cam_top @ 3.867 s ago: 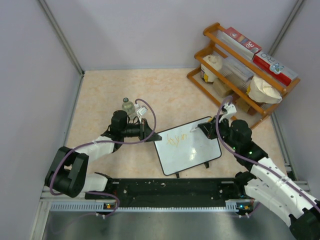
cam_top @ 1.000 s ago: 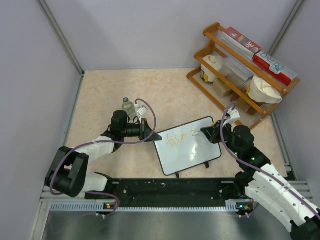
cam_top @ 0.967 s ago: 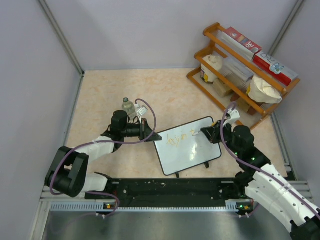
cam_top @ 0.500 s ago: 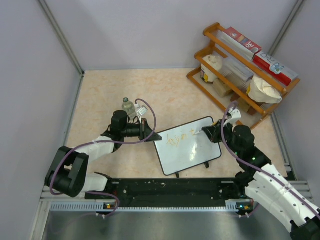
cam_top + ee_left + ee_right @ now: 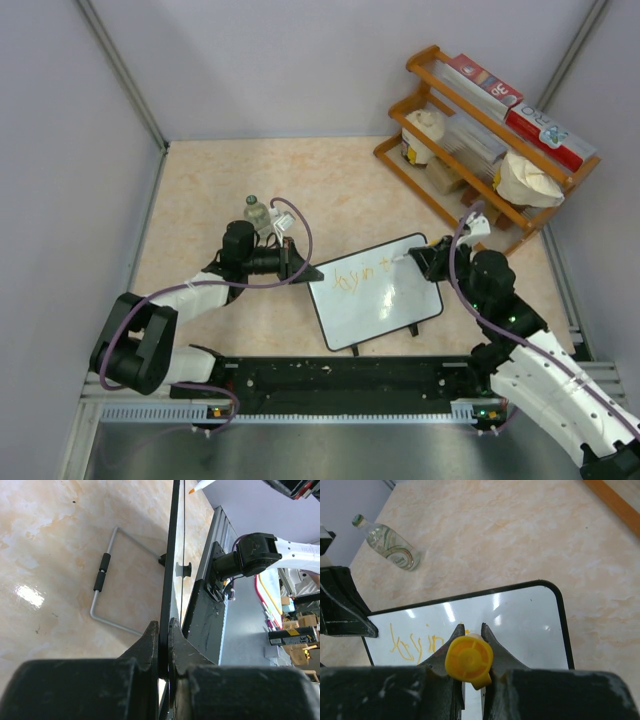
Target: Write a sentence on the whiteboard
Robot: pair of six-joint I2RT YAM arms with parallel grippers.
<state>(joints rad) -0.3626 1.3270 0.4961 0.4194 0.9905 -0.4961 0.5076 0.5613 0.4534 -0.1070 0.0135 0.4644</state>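
The whiteboard [image 5: 385, 305] stands propped on the table between both arms, its black frame seen edge-on in the left wrist view [image 5: 170, 575]. My left gripper [image 5: 312, 272] [image 5: 163, 625] is shut on the board's left edge. Orange handwriting, the sentence [image 5: 360, 275] [image 5: 415, 642], runs along the upper part of the board [image 5: 530, 615]. My right gripper [image 5: 425, 262] [image 5: 472, 626] is shut on a marker [image 5: 469, 661] with a yellow end. The marker's white front [image 5: 404, 258] points at the board just right of the writing. Its orange tip shows in the left wrist view [image 5: 200, 485].
A small glass bottle [image 5: 258, 212] [image 5: 390, 544] stands behind the left gripper. A wooden rack [image 5: 480, 130] with boxes and bags stands at the back right. The board's wire stand [image 5: 107, 575] rests on the table. A black rail [image 5: 340, 375] runs along the near edge.
Orange strokes have been added to the right of the first word. The right gripper has shifted right and slightly back with the marker. The left arm has not moved.
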